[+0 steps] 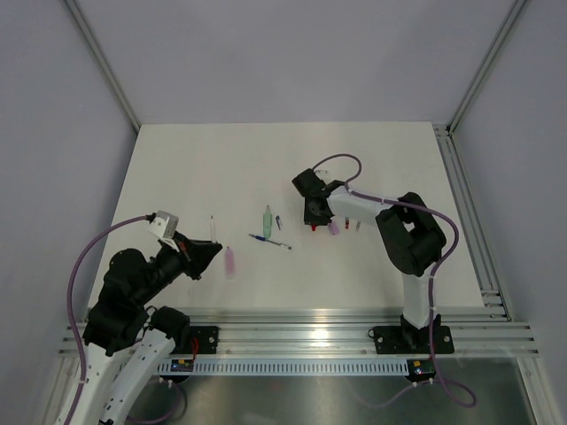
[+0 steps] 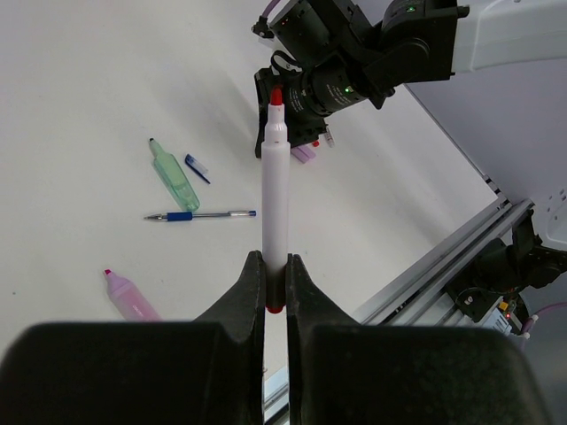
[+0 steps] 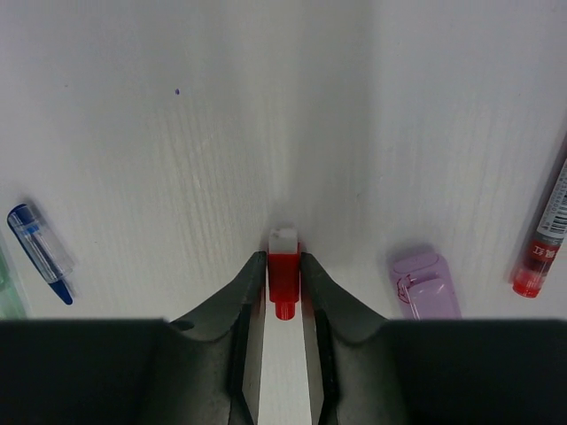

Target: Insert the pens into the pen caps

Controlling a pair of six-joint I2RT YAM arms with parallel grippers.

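A white-barrelled marker pen with a red tip (image 2: 275,186) is clamped by its lower end in the left gripper (image 2: 275,270). Farther out, a small red plastic cap (image 3: 283,274), resting on the white table (image 3: 177,159), is squeezed between the fingers of the right gripper (image 3: 283,258)

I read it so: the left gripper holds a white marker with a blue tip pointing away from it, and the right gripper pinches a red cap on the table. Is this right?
One detail is wrong. The tip of the white marker in the left gripper is red, not blue, as the left wrist view shows. The rest holds: the right gripper pinches a red cap on the table.
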